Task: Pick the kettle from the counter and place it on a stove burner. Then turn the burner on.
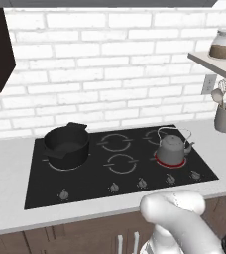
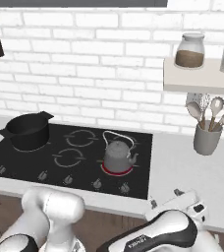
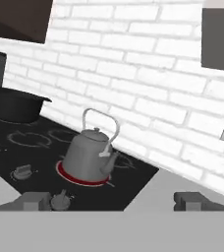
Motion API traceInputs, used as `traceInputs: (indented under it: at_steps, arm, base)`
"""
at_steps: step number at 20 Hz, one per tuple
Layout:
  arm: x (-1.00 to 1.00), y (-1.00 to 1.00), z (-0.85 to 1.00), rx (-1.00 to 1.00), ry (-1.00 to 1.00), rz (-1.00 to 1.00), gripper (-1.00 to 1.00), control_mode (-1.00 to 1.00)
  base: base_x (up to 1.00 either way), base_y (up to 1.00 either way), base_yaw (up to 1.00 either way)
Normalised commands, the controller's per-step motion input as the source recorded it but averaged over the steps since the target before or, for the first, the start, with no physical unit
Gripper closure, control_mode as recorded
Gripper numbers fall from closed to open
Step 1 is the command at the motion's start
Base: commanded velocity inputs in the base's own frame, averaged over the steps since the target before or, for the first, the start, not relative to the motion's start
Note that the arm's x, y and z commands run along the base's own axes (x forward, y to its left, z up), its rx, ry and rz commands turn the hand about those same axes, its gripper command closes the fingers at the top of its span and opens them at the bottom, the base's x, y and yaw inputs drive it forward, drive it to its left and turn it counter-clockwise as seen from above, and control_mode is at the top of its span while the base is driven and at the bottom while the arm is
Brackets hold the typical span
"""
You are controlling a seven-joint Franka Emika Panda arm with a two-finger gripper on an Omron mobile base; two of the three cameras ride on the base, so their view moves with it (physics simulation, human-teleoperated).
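Observation:
The small grey kettle (image 1: 171,147) (image 2: 117,155) (image 3: 88,153) stands upright on the front right stove burner (image 1: 170,162) (image 2: 117,171) (image 3: 79,178), whose ring glows red under it. Its wire handle arches over the lid. My gripper (image 3: 114,202) is open with nothing between its fingers. It hangs low at the front of the counter (image 2: 182,162), right of the cooktop and well apart from the kettle. In the right base view the gripper (image 2: 175,199) sits by the counter's front edge.
A black two-handled pot (image 1: 66,144) (image 2: 28,130) sits on the left burner. A row of knobs (image 1: 170,177) runs along the cooktop's front edge. A grey utensil holder (image 2: 206,138) stands on the counter at the right, under a shelf (image 2: 197,78) with a jar.

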Motion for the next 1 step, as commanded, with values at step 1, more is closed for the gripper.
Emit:
traceInputs:
  at_steps: [1]
  arm:
    - [0.00, 0.00, 0.00, 0.00, 0.00, 0.00, -1.00, -1.00]
  base:
    - [0.00, 0.00, 0.00]
